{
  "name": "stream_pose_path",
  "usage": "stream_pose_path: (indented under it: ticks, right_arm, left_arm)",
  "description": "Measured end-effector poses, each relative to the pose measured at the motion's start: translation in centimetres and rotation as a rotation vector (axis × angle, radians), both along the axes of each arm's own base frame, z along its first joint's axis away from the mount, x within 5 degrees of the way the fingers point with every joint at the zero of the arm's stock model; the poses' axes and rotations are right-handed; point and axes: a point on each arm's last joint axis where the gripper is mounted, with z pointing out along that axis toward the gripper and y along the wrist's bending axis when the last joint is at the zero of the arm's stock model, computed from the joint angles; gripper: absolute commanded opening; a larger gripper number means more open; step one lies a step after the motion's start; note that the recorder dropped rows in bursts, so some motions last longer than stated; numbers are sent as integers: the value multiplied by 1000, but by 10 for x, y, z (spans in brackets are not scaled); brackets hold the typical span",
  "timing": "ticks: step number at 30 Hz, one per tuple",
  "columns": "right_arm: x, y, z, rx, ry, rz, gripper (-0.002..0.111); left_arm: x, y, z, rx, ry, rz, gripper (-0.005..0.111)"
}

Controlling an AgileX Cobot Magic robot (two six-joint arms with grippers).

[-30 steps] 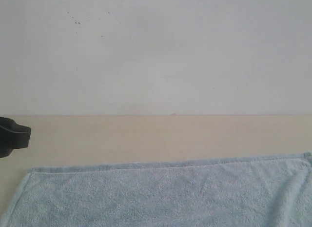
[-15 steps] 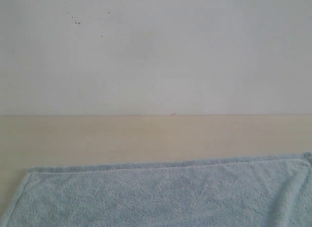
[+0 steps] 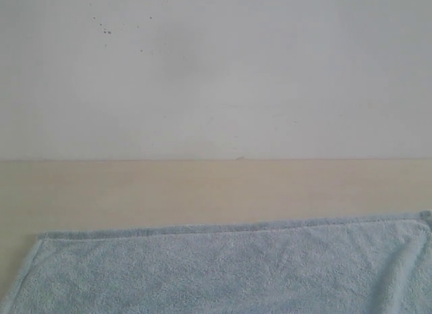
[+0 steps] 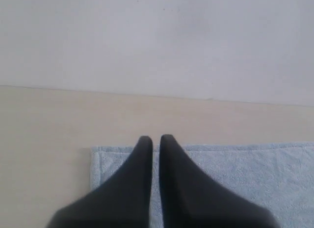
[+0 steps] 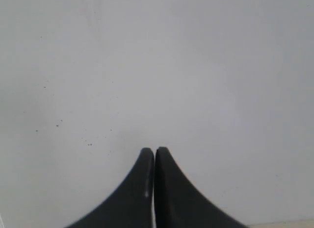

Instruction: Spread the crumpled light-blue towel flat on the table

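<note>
The pale light-blue towel (image 3: 229,267) lies flat across the near part of the beige table (image 3: 216,189), its hemmed far edge straight and both far corners showing. No gripper shows in the exterior view. In the left wrist view the towel (image 4: 255,174) lies below my left gripper (image 4: 155,139), whose black fingers are nearly together with only a thin slit and nothing between them, held above the towel's corner. My right gripper (image 5: 154,150) is shut and empty, raised and facing the white wall.
A white wall (image 3: 216,71) with a few dark specks rises behind the table's far edge. A strip of bare tabletop (image 4: 44,139) runs between the towel and the wall.
One second ago a black gripper tip showed at the left edge of the exterior view; it has since withdrawn out of frame. The towel has not moved.
</note>
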Motion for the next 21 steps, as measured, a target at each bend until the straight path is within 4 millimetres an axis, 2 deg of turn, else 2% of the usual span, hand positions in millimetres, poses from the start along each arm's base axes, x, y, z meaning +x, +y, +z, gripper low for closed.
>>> stream_pose_path:
  ticks: [5, 21]
  right_arm:
    - [0, 5, -4, -93, 25, 32, 0]
    - [0, 7, -5, -92, 37, 49, 0]
  left_arm:
    - [0, -1, 2, -15, -15, -8, 4]
    - [0, -1, 1, -14, -12, -8, 4]
